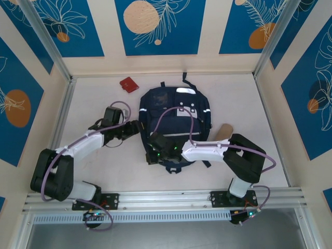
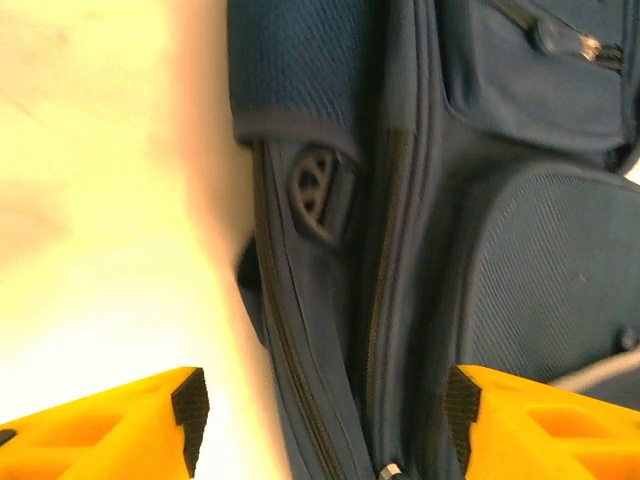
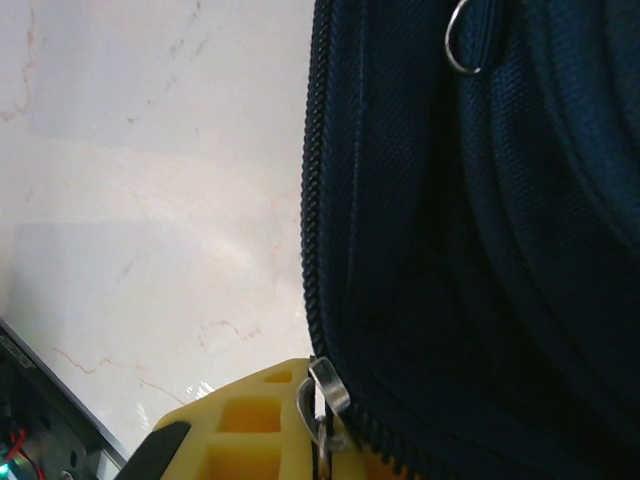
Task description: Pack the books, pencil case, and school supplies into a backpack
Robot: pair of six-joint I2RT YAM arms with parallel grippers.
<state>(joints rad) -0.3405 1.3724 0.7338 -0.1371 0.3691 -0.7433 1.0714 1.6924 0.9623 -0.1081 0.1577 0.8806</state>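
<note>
tightly, right claw (image 3: pixel 322 435) on zipper pull (image 3: pixel 327 388)

Pale marble table (image 1: pixel 244 98), blue floral walls (image 1: pixel 176 36)

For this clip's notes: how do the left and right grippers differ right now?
The left gripper stands open at the backpack's left side, gripping nothing; the right gripper is shut on a metal zipper pull at its near edge. Both have yellow fingers.
</note>
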